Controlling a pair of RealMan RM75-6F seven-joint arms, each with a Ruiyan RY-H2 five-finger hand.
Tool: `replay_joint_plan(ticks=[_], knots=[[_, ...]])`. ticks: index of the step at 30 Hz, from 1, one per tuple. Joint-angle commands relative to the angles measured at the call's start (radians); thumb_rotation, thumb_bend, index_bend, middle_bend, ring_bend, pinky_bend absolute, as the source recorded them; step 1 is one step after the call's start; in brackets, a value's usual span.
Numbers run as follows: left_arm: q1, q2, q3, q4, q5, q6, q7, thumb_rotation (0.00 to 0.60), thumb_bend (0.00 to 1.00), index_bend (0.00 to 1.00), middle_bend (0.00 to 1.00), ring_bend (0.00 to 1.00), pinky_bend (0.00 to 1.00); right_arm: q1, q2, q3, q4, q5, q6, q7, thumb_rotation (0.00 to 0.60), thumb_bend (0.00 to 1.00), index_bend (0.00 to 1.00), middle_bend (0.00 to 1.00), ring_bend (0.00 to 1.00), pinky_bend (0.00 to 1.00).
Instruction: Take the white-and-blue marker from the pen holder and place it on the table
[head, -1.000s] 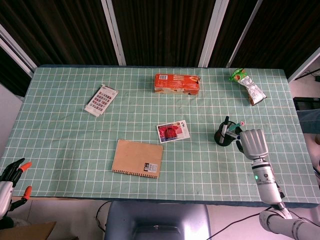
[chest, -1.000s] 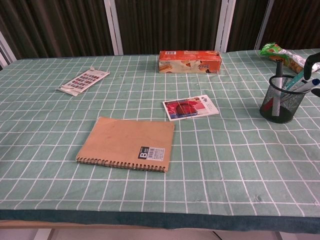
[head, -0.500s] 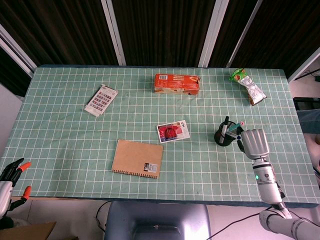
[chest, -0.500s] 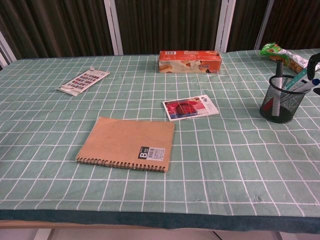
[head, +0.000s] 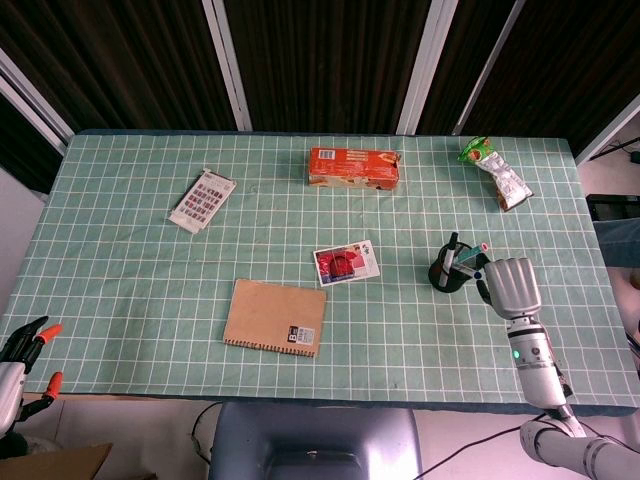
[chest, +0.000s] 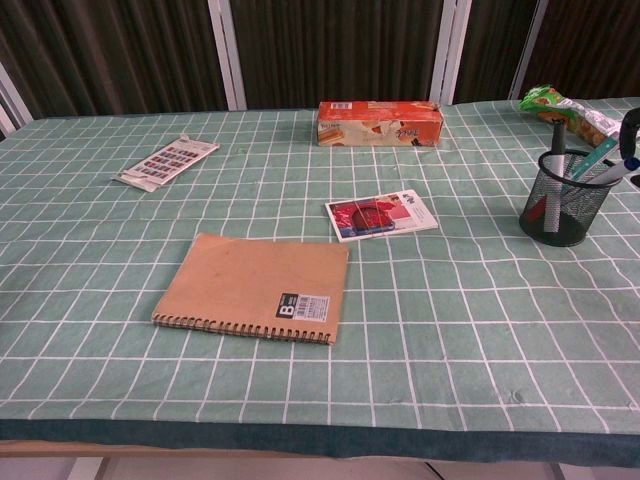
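Note:
A black mesh pen holder (head: 446, 276) (chest: 560, 212) stands on the right side of the green checked table (head: 150, 280). Several pens lean in it. The white-and-blue marker (head: 467, 268) (chest: 606, 171) slants out of the holder to the right, its blue end at my right hand (head: 510, 286). That hand's fingers stand apart by the marker's top end; in the chest view only a dark finger (chest: 630, 122) shows at the right edge. My left hand (head: 26, 358) hangs off the table's front left corner, fingers spread and holding nothing.
An orange box (head: 354, 166) (chest: 380, 123) lies at the back centre. A green snack bag (head: 493, 170) sits at the back right. A picture card (head: 346, 263) and a brown spiral notebook (head: 276, 316) lie mid-table. A printed packet (head: 203, 200) lies left.
My right hand has barely moved, and the marker leans out of the holder as before. The left hand has stayed still.

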Motion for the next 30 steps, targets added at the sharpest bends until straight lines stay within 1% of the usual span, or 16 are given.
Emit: replay_joint_plan(ticks=[1, 11, 24, 30], knots=[[0.0, 0.0, 0.0, 0.0, 0.0, 0.0, -0.001, 0.6, 0.44, 0.19, 0.05, 0.08, 0.37, 0.0, 0.0, -0.001, 0.001, 0.002, 0.0, -0.001, 0.6, 0.48, 0.63, 0.99, 1.0, 1.0], [0.002, 0.0, 0.001, -0.002, 0.0, 0.0, 0.003, 0.6, 0.44, 0.18, 0.05, 0.08, 0.37, 0.0, 0.0, 0.0, 0.003, 0.002, 0.005, 0.005, 0.6, 0.48, 0.63, 0.99, 1.0, 1.0], [0.003, 0.0, 0.002, -0.003, 0.002, 0.001, 0.004, 0.6, 0.44, 0.19, 0.05, 0.08, 0.37, 0.003, -0.005, -0.007, 0.013, -0.016, 0.009, 0.036, 0.6, 0.48, 0.61, 1.0, 1.0, 1.0], [0.003, 0.001, 0.002, -0.004, 0.001, 0.0, 0.003, 0.6, 0.44, 0.19, 0.05, 0.08, 0.37, 0.003, -0.007, -0.008, 0.019, -0.021, 0.012, 0.05, 0.6, 0.51, 0.63, 1.0, 1.0, 1.0]])
